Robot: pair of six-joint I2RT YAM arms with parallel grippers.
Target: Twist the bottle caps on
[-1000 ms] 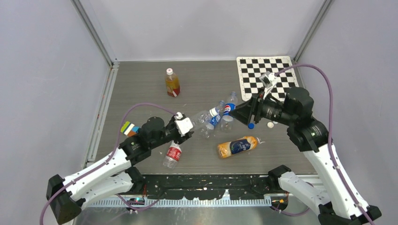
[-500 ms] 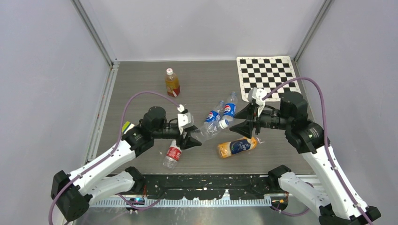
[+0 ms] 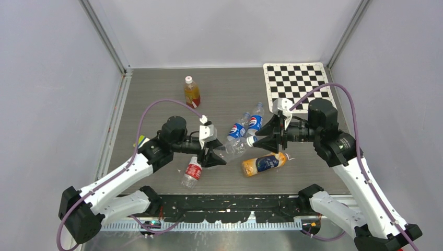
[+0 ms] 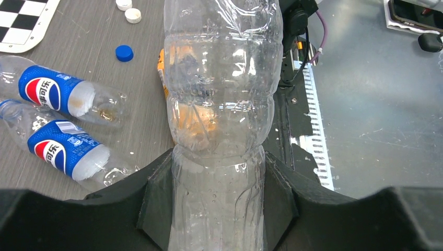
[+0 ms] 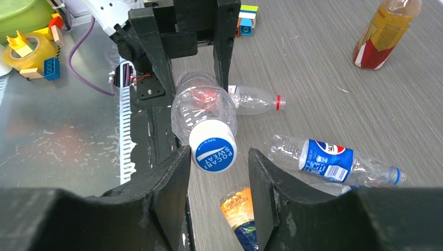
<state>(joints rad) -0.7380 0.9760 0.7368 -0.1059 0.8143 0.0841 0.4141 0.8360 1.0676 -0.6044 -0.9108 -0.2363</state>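
L fingers (image 4: 152, 206) clamp 1 btl (image 4: 219, 104), 3 caps (image 4: 124, 53) loose

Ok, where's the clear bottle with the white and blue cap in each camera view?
Top external: the clear bottle is near the middle of the picture, slanting.
Left wrist: it fills the centre, running up from the jaws.
Right wrist: it is in the centre, with its cap towards the camera.
Shared landmark: the Pepsi bottles lying nearby.
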